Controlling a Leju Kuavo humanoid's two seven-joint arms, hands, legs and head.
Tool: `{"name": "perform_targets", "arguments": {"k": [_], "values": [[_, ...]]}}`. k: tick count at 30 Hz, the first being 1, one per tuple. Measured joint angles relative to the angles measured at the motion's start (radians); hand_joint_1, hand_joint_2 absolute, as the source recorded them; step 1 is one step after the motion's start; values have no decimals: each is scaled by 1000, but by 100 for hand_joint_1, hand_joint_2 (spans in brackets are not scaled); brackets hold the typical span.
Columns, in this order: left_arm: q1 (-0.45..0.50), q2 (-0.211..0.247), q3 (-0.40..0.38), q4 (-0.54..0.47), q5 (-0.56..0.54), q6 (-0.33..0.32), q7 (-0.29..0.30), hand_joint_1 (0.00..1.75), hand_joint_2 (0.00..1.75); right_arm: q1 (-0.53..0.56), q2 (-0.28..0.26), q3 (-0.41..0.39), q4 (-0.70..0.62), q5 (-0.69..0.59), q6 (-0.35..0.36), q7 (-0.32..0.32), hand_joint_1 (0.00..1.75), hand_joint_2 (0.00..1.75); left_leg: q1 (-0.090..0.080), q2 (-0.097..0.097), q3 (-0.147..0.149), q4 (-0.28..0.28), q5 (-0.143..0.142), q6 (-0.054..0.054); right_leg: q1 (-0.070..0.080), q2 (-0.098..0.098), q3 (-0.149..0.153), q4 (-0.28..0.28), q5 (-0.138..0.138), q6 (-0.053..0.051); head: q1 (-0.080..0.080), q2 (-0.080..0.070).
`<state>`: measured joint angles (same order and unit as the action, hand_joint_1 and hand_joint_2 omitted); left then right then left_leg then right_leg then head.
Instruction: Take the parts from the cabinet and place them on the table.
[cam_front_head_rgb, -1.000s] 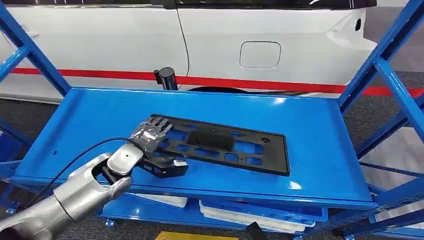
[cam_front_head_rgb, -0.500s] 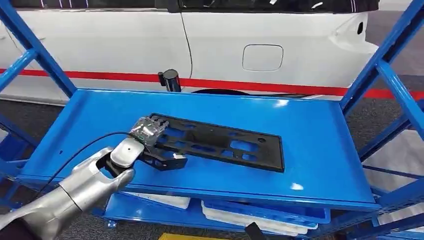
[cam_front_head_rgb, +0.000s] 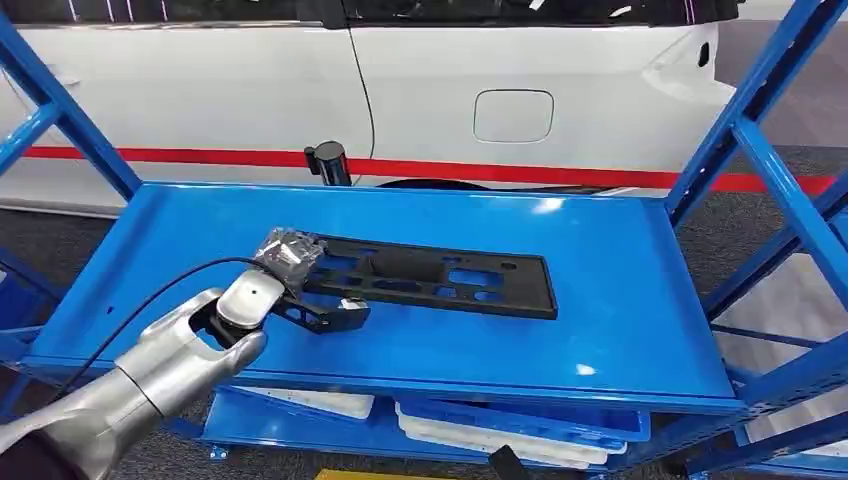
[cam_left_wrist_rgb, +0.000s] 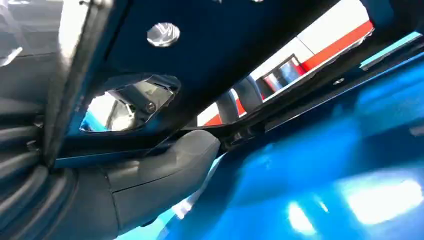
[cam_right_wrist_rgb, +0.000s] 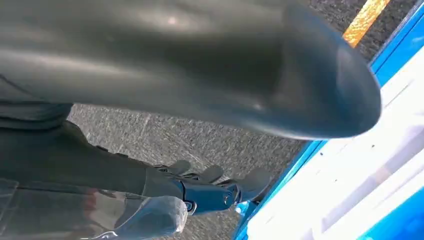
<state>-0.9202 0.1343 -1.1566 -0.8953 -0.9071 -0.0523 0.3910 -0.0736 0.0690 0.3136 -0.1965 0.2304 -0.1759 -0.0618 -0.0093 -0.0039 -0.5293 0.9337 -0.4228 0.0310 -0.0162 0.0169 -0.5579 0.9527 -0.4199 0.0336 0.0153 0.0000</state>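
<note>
Left hand gripping black part

Left arm: silver metal segments joined at a rounded wrist, with a black cable looped alongside. Left hand: dark fingers under a glossy clear covering; grey thumb and ribbed cover are seen.

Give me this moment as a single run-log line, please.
phase: lifting part | left hand: grips end of black perforated panel on blue shelf | right hand: hanging, holds nothing | placed: no
</note>
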Motion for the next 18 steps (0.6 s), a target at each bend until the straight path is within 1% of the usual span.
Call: {"name": "perform_targets", "arguments": {"k": [1, 2, 3, 4, 5, 6, 7, 8, 9, 10, 11, 12, 13, 14, 15, 16, 17, 18], "values": [[0, 0, 0, 0, 0, 0, 0, 175, 175, 0, 0, 2, 0, 0, 0, 0, 0, 0, -3, 0, 0, 0, 2, 4, -2, 0, 2, -4, 2, 5, 0, 0], [-2, -1, 0, 0, 0, 0, 0, 175, 175, 0, 0, 4, 0, 0, 0, 0, 0, 0, 0, 0, 4, -8, 8, 12, -2, 0, 3, -5, 3, 12, 0, 0], [-3, -4, 0, 0, 0, 0, -1, 175, 175, 0, 0, 5, 0, 0, 0, 0, 0, 0, 8, 3, 12, -18, 19, 15, -5, -3, -2, 12, -8, 14, 0, 0], [-2, -4, 0, 0, 0, 0, -1, 175, 175, 0, 0, 5, 0, 0, 0, 0, 0, 0, 9, 3, 13, -21, 20, 20, 0, -3, -20, 49, -38, 16, 2, 0], [-1, -4, -1, 2, 0, 0, -1, 175, 175, 0, 0, 6, 0, 0, 0, 0, 0, 0, 9, 4, 11, -21, 20, 21, 1, -4, -53, 120, -81, 16, 5, 0], [0, -5, -2, 3, 0, 0, -1, 175, 175, 1, 0, 6, 0, 0, 0, 0, 0, 0, 8, 5, 11, -21, 21, 23, 0, -4, -91, 207, -121, 18, 5, 0], [0, -5, -2, 3, -1, 0, -1, 175, 175, 2, 0, 6, 0, 0, 0, 0, 0, 0, 8, 5, 10, -20, 21, 23, 0, -4, -123, 277, -148, 20, 5, 0], [1, -5, -2, 3, -1, 0, -1, 175, 175, 3, 0, 6, 0, -1, 0, -1, 0, 0, 8, 5, 10, -20, 20, 23, -1, -4, -139, 315, -152, 23, 5, 0], [2, -5, -2, 6, 0, 2, -1, 175, 175, 4, 0, 7, 0, -3, 0, -2, 0, 0, 10, 4, 11, -20, 20, 22, -4, -4, -130, 297, -131, 25, 5, 0], [3, -5, -2, 7, 2, 9, -1, 175, 175, 3, -1, 7, 0, -8, 0, -3, 0, 0, 12, 3, 12, -18, 19, 21, -7, -5, -99, 237, -94, 28, 5, 0], [4, -5, -2, 7, 13, 26, -2, 175, 175, 3, -2, 7, 0, -12, 0, -4, 0, 0, 15, 1, 13, -15, 17, 16, -11, -7, -55, 152, -53, 31, 5, 0], [8, -3, 2, 7, 44, 56, -8, 175, 175, 3, -3, 7, 0, -17, 0, -6, 0, 0, 17, 0, 13, -10, 12, 10, -16, -9, -6, 61, -17, 35, 5, 0], [14, 0, 15, 6, 89, 93, -14, 175, 175, 3, -1, 7, 0, -23, 0, -7, 0, 0, 9, -2, 8, -1, 5, -1, -15, -9, 18, 11, -28, 39, 7, 0], [21, 6, 30, -2, 134, 128, -22, 175, 175, 4, -2, 6, 0, -27, 0, -8, 0, 0, 10, -4, 5, 4, 3, -5, -16, -2, 16, 12, -25, 21, 4, 0], [32, 10, 47, -17, 186, 163, -31, 175, 175, 6, -3, 6, 0, -32, 0, -9, 0, 0, 10, -6, 5, 1, 6, -9, -12, -3, 15, 13, -25, 17, 3, 0], [46, 15, 67, -37, 242, 198, -43, 175, 175, 8, -3, 6, 0, -34, 0, -10, 0, 0, 13, -6, 6, -2, 8, -13, -7, -3, 14, 13, -25, 9, 3, 0], [61, 24, 84, -55, 290, 233, -55, 175, 175, 9, -3, 6, 0, -39, 0, -11, 0, 0, 16, -6, 5, -2, 9, -17, -6, -3, 12, 12, -22, 2, 3, 0], [76, 35, 105, -85, 339, 273, -69, 175, 175, 9, -3, 6, 0, -43, 0, -11, 0, 0, 19, -5, 0, 6, 1, -21, -10, -4, 11, 8, -18, -6, 3, 0]]}}
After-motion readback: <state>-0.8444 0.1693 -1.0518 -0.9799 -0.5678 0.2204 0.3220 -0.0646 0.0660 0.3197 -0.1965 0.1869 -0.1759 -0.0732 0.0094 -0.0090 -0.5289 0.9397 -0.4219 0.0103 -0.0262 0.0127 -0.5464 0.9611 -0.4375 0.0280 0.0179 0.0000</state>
